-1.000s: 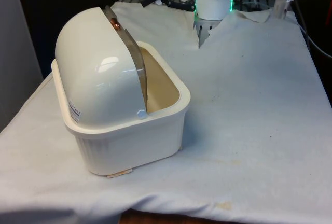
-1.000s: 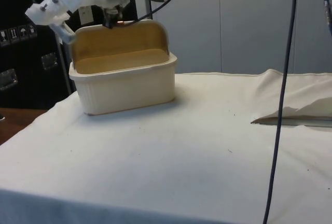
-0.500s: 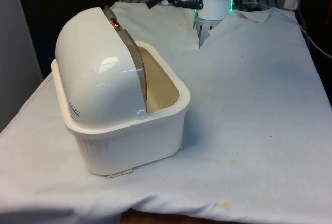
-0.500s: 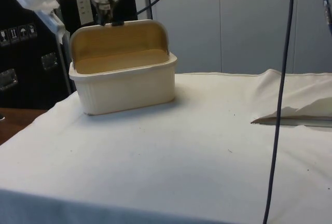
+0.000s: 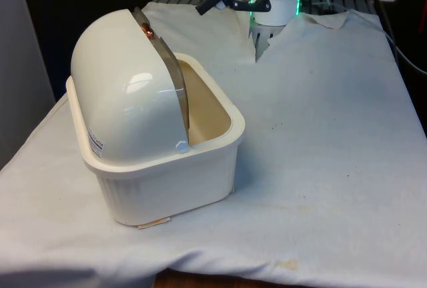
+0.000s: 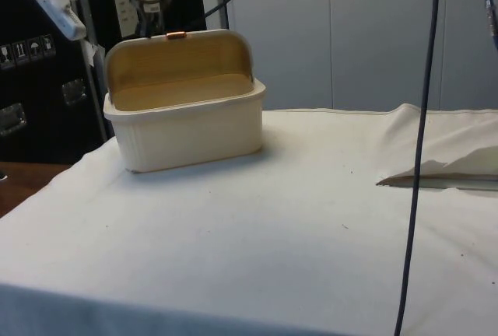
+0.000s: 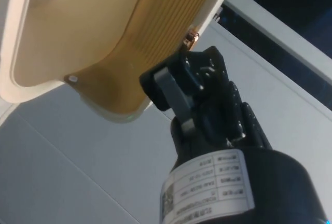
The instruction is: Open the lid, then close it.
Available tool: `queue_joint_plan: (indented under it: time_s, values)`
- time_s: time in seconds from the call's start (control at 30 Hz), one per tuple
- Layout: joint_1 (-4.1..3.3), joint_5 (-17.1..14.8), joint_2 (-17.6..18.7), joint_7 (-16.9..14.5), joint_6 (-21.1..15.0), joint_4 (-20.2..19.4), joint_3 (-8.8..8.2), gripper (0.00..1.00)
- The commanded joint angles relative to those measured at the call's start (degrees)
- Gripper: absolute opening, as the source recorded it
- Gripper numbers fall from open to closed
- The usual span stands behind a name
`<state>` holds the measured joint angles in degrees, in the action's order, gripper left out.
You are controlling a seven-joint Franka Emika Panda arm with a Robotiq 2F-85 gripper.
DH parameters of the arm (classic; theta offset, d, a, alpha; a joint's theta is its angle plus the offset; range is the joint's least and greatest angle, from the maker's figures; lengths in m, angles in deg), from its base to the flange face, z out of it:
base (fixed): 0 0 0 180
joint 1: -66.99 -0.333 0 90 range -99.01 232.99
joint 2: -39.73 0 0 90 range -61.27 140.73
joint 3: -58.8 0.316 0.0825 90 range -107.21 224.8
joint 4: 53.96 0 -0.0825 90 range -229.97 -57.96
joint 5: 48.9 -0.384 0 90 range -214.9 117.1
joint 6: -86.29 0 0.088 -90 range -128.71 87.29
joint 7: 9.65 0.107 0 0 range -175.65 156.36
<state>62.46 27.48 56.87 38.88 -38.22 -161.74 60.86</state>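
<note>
Now the lid [image 5: 127, 95] stands open, closing remains, and the end effector [image 7: 174, 97] above it grasps nothing, its opening unclear.

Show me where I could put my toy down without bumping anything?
The wide white cloth on the front view's right of the bread box is bare. It's crowded above the open lid, where the gripper hangs near the copper handle.
</note>
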Motion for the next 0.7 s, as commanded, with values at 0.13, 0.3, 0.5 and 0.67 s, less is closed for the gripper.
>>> queue_joint_plan:
  time_s: [0.13, 0.3, 0.5, 0.67]
  values:
    - [0.46, -3.2, -1.3, -1.9, -2.6, -1.8, 0.06, 0.00]
    - [0.69, -4.4, -2.5, -2.5, -3.2, -2.9, -0.29, 0.00]
    - [0.86, -6.8, -4.2, -3.8, -4.5, -4.2, -1.09, 0.00]
    - [1.03, -8.1, -4.9, -4.5, -5.1, -4.5, -1.55, 0.00]
